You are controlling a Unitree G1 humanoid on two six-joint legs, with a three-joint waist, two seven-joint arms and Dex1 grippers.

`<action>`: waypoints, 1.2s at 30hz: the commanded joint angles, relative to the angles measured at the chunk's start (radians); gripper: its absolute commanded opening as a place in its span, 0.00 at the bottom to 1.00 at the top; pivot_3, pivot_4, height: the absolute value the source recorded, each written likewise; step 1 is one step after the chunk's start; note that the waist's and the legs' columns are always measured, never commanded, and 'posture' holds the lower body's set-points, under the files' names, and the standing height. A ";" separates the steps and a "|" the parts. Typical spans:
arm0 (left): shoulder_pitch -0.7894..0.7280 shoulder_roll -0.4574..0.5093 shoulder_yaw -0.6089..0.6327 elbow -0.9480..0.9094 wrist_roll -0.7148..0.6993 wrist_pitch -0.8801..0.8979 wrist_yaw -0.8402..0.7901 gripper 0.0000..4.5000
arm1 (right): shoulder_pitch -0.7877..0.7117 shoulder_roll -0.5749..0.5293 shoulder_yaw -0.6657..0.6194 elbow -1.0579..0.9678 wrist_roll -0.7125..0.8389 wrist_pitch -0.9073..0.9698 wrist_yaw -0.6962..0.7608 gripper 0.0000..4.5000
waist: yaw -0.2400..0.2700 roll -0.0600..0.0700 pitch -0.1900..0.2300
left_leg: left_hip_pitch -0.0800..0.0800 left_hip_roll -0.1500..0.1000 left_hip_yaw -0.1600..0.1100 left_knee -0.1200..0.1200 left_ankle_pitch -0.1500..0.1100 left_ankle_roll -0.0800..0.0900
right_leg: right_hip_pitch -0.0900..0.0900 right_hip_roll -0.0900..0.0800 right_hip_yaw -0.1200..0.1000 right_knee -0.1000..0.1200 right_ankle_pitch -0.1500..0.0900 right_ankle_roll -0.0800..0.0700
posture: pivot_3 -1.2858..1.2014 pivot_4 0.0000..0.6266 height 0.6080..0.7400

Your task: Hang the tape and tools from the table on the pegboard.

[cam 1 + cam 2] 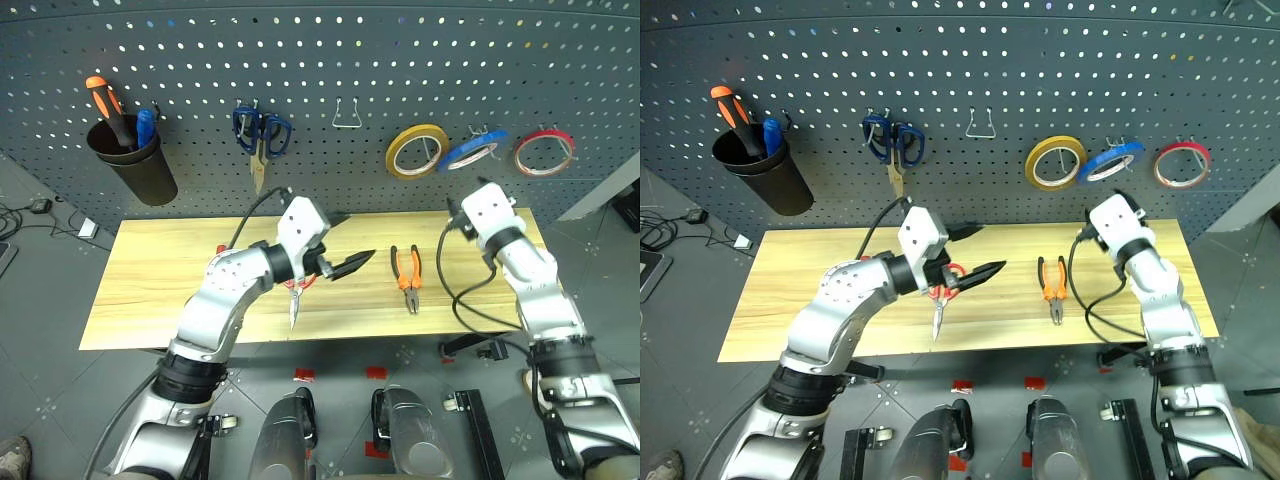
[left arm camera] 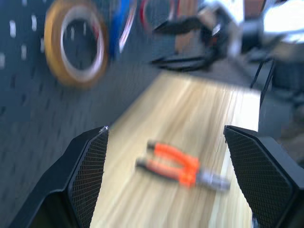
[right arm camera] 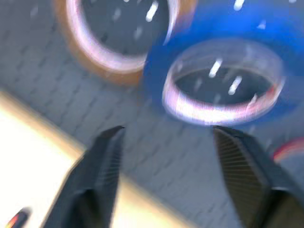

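The left gripper (image 1: 975, 252) hangs over the middle of the table (image 1: 160, 290), its two black fingers (image 2: 88, 166) spread wide with nothing between them. In the left wrist view the pliers (image 2: 183, 167) lie flat on the wood ahead of the open jaws, clear of both fingers. The red scissors (image 1: 943, 292) lie on the table just under and behind that gripper, partly hidden by the wrist, blades pointing to the near edge. The pliers (image 1: 406, 275) rest well to the right of the left jaws, handles toward the pegboard (image 1: 320, 60).

The right gripper (image 3: 166, 156) is raised close to the pegboard with its jaws parted and empty. Straight ahead of them, just beyond the fingertips, the blue tape (image 3: 223, 80) hangs on the board, not touched by either finger. The yellow roll (image 1: 417, 151) hangs beside it on one side and the red roll (image 1: 544, 152) on the other.

Further left on the board hang blue scissors (image 1: 262, 135), an empty hook (image 1: 347, 115) and a black cup (image 1: 135, 160) holding an orange-handled screwdriver (image 1: 108, 108)
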 commanded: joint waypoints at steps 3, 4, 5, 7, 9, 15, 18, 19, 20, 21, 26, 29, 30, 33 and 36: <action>0.125 0.204 -0.017 -0.001 0.102 -0.156 -0.128 0.91 | 0.108 0.152 0.027 -0.333 0.094 0.484 0.029 0.99 | -0.011 0.001 0.000 | 0.001 0.002 0.003 0.000 0.000 0.000 | -0.002 0.001 0.002 0.002 0.000 -0.001 | 0.40 0.42 1.00; 0.144 0.231 -0.016 -0.001 0.108 -0.167 -0.145 0.91 | 0.105 0.174 0.033 -0.360 0.106 0.569 0.031 0.99 | -0.013 0.001 0.000 | 0.001 0.004 0.004 0.000 0.000 0.000 | -0.003 0.001 0.003 0.002 0.001 -0.002 | 0.41 0.43 1.00; 0.165 0.258 -0.015 -0.003 0.114 -0.177 -0.163 0.91 | 0.092 0.205 0.032 -0.376 0.123 0.663 0.027 0.99 | -0.012 0.001 0.000 | 0.001 0.006 0.005 0.000 0.000 0.000 | -0.004 0.002 0.003 0.002 0.003 -0.004 | 0.41 0.43 1.00; 0.196 0.296 -0.012 -0.001 0.124 -0.199 -0.188 0.91 | 0.063 0.258 0.020 -0.387 0.149 0.801 0.009 0.99 | -0.008 0.001 0.000 | 0.001 0.008 0.005 0.000 0.000 -0.001 | -0.004 0.004 0.002 0.001 0.004 -0.006 | 0.41 0.43 1.00; 0.223 0.325 -0.010 -0.011 0.131 -0.207 -0.208 0.91 | 0.028 0.295 0.009 -0.375 0.157 0.894 -0.018 0.99 | -0.003 0.002 0.000 | 0.001 0.011 0.005 0.000 -0.001 0.000 | -0.004 0.007 0.002 0.001 0.005 -0.009 | 0.42 0.46 1.00; 0.296 0.374 -0.010 -0.061 0.147 -0.205 -0.239 0.91 | -0.092 0.388 -0.055 -0.183 0.163 1.007 -0.118 0.99 | 0.006 0.002 0.000 | 0.001 0.012 0.006 -0.001 -0.001 0.000 | -0.006 0.008 0.003 0.001 0.006 -0.010 | 0.43 0.49 1.00; 0.302 0.369 -0.011 -0.083 0.148 -0.187 -0.235 0.91 | -0.131 0.394 -0.061 -0.074 0.166 0.966 -0.135 0.99 | 0.013 0.002 0.001 | -0.001 0.011 0.007 -0.002 0.000 -0.001 | -0.009 0.008 0.004 0.001 0.006 -0.010 | 0.43 0.50 1.00; 0.303 0.367 -0.011 -0.087 0.148 -0.183 -0.234 0.91 | -0.144 0.399 -0.066 -0.039 0.168 0.952 -0.141 0.99 | 0.014 0.002 0.001 | -0.001 0.011 0.007 -0.002 0.000 -0.001 | -0.009 0.008 0.005 0.001 0.006 -0.010 | 0.43 0.51 1.00; 0.301 0.366 -0.011 -0.086 0.148 -0.180 -0.234 0.91 | -0.161 0.401 -0.067 0.003 0.168 0.930 -0.148 0.99 | 0.016 0.002 0.001 | -0.001 0.012 0.008 -0.003 0.000 -0.002 | -0.010 0.008 0.005 0.001 0.006 -0.010 | 0.43 0.51 1.00; 0.301 0.366 -0.010 -0.090 0.148 -0.176 -0.233 0.91 | -0.170 0.401 -0.066 0.028 0.167 0.917 -0.152 0.99 | 0.016 0.002 0.001 | -0.001 0.012 0.008 -0.003 0.000 -0.002 | -0.010 0.009 0.006 0.000 0.006 -0.010 | 0.44 0.51 1.00; 0.277 0.354 -0.011 -0.078 0.145 -0.172 -0.234 0.91 | -0.249 0.415 -0.084 0.202 0.185 0.837 -0.172 0.99 | 0.016 0.002 0.001 | -0.001 0.013 0.011 -0.004 0.000 -0.002 | -0.013 0.010 0.008 0.001 0.005 -0.010 | 0.44 0.51 1.00; 0.259 0.341 -0.009 -0.061 0.141 -0.170 -0.233 0.91 | -0.284 0.409 -0.078 0.295 0.184 0.786 -0.179 0.99 | 0.016 0.002 0.001 | -0.001 0.013 0.012 -0.004 0.000 -0.002 | -0.014 0.011 0.011 0.002 0.006 -0.010 | 0.43 0.51 1.00; 0.254 0.337 -0.007 -0.054 0.141 -0.171 -0.232 0.91 | -0.293 0.405 -0.075 0.322 0.183 0.770 -0.182 0.99 | 0.016 0.002 0.001 | -0.001 0.013 0.013 -0.004 0.000 -0.002 | -0.014 0.011 0.012 0.002 0.006 -0.010 | 0.43 0.51 1.00; 0.243 0.331 -0.003 -0.037 0.142 -0.175 -0.231 0.91 | -0.316 0.392 -0.061 0.385 0.176 0.737 -0.187 0.95 | 0.016 0.002 0.001 | -0.001 0.013 0.016 -0.004 0.000 -0.002 | -0.016 0.011 0.015 0.003 0.006 -0.010 | 0.43 0.50 1.00; 0.232 0.320 0.009 -0.030 0.128 -0.162 -0.223 0.91 | -0.324 0.382 -0.036 0.379 0.170 0.717 -0.180 0.78 | 0.015 0.002 0.001 | -0.001 0.013 0.020 -0.003 0.000 -0.002 | -0.020 0.011 0.020 0.007 0.005 -0.010 | 0.43 0.49 1.00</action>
